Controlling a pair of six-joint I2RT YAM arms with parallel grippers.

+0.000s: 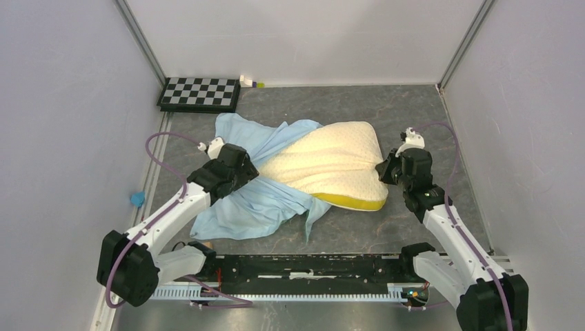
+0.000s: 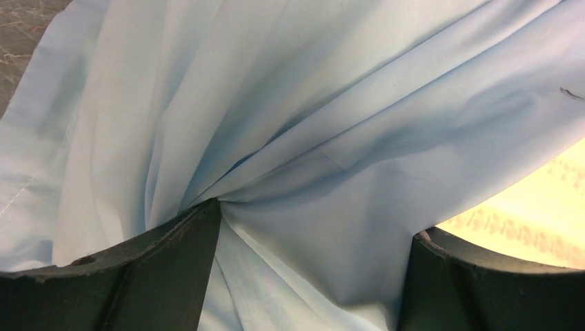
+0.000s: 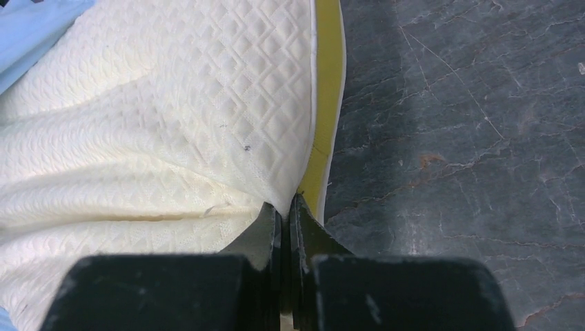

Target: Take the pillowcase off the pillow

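While the two arms reached in from either side, the pillow [image 1: 338,160] lay near the middle of the table [image 1: 414,110]. Its long axis ran roughly left to right. Its bare cream end pointed at the right arm, and the mustard band showed along its near edge. The other end was tucked under the pillowcase [image 1: 238,207], which covered only the pillow's left part. The rest of the blue cloth spilled in loose wrinkles to the left and toward the arms' bases.

The right claw [image 3: 286,207] was pressed together on the pillow's right edge. It was nipping the quilted cover just where the cover met the yellow band, and the fabric puckered toward its tips.

The left claw [image 2: 317,221] sat spread wide over the pillowcase, with blue cloth filling the gap between its fingers [image 2: 172,265]. Folds gathered to a point at the tip of one finger. A sliver of cream pillow showed beside the other.

At the far left corner of the table stood a checkerboard [image 1: 199,93].
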